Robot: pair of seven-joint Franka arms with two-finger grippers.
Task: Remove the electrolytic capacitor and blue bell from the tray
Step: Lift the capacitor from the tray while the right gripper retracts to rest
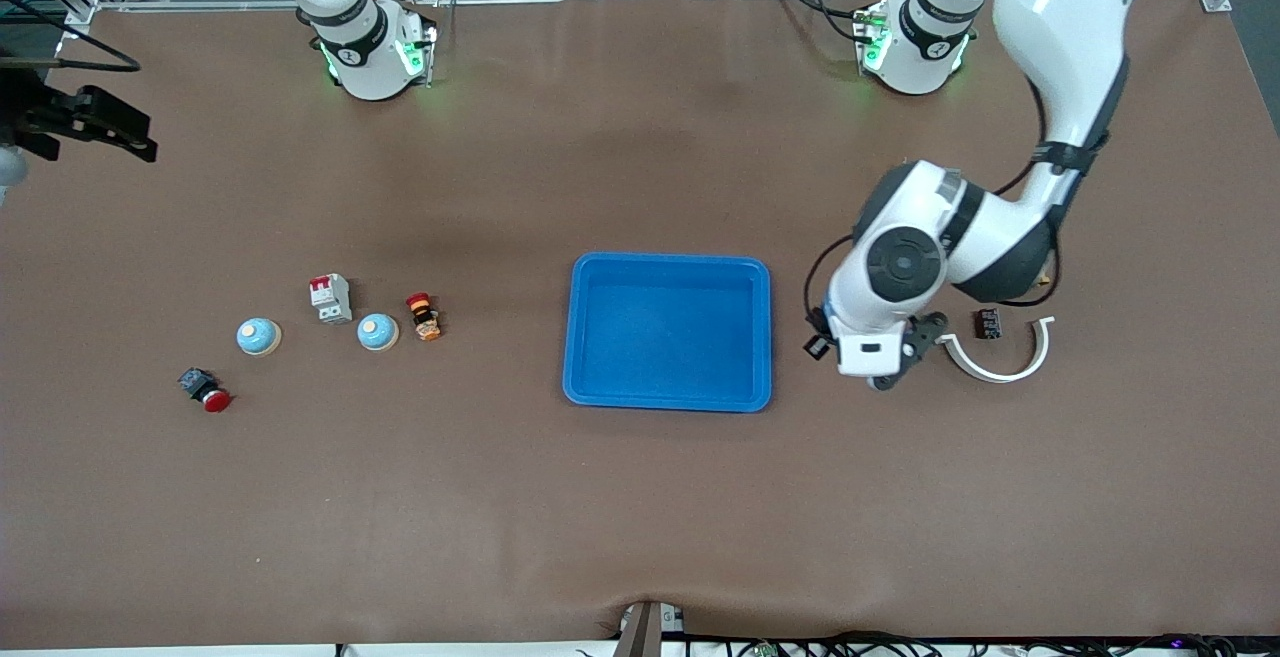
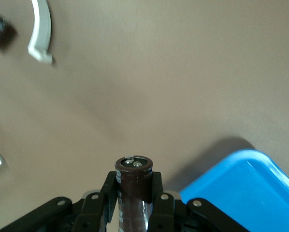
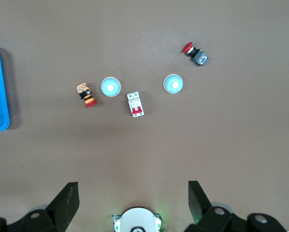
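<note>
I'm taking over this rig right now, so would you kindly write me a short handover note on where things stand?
Left gripper: shut on the electrolytic capacitor, over bare table beside the tray, toward the left arm's end.
Right gripper: open, holding nothing, waiting high over the right arm's end of the table.
Tray: nothing in it.
Two blue bells sit on the table toward the right arm's end, among a white breaker and two red push-buttons.
Done: both items are out of the tray.
Left: set the capacitor down on the table and release it.

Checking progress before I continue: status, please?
Left gripper shut on capacitor, beside tray. Right gripper open, waiting. Tray empty.
</note>
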